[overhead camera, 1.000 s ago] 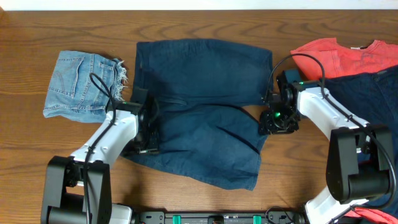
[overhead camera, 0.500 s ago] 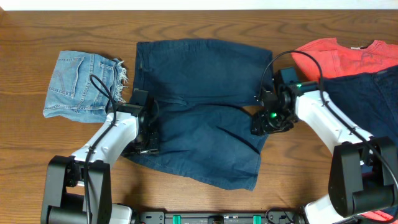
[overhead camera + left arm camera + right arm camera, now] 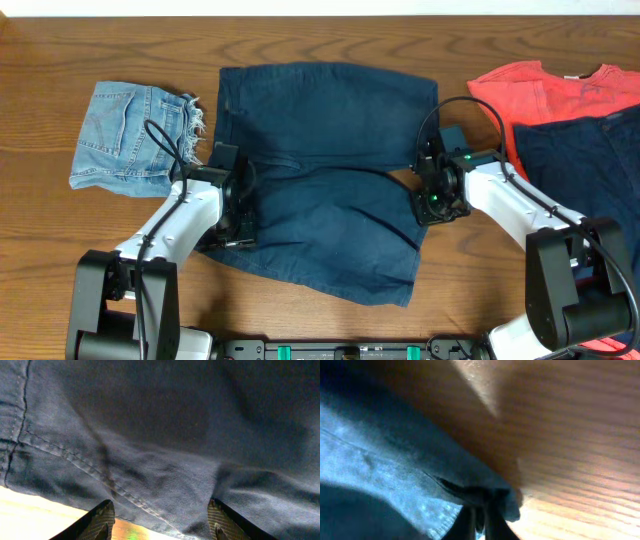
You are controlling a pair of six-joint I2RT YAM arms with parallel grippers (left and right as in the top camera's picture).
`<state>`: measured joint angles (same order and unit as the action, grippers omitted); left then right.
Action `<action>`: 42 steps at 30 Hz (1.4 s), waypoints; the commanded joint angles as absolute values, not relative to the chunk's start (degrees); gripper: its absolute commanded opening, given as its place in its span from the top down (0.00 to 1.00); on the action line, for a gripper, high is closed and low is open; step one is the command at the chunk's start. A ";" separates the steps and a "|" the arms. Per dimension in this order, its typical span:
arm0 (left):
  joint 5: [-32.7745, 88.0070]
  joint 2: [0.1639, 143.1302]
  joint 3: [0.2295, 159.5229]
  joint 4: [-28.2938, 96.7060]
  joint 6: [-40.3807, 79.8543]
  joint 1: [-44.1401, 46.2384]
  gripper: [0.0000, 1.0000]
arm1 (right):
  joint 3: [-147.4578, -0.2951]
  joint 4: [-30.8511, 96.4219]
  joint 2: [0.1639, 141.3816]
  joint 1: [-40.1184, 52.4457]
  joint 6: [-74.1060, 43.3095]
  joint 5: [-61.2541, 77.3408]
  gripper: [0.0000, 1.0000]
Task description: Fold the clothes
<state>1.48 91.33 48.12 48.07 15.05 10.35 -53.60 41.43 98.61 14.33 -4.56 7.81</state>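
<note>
The navy shorts point(image 3: 320, 170) lay flat in the middle of the table point(image 3: 300, 30). The right gripper point(image 3: 432, 205) was pressed together on their right hem, pinching the cloth, I'd judge to lift that side over for a fold, while the left gripper point(image 3: 235, 215) stood spread over the left edge, gripping nothing. No basket or box was about; the denim shorts point(image 3: 130, 135) and red T-shirt point(image 3: 550, 90) lay straight on the wood at either side.

text: none legible | labels, brands: none readable on the navy garment point(image 3: 320, 150), the denim shorts point(image 3: 125, 135) or the coral T-shirt point(image 3: 545, 90) | numbers, signs: none readable in any view
</note>
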 commanded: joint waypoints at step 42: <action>6.70 91.24 59.07 58.24 14.98 10.31 0.26 | -48.88 64.40 94.41 16.99 -21.74 21.23 0.42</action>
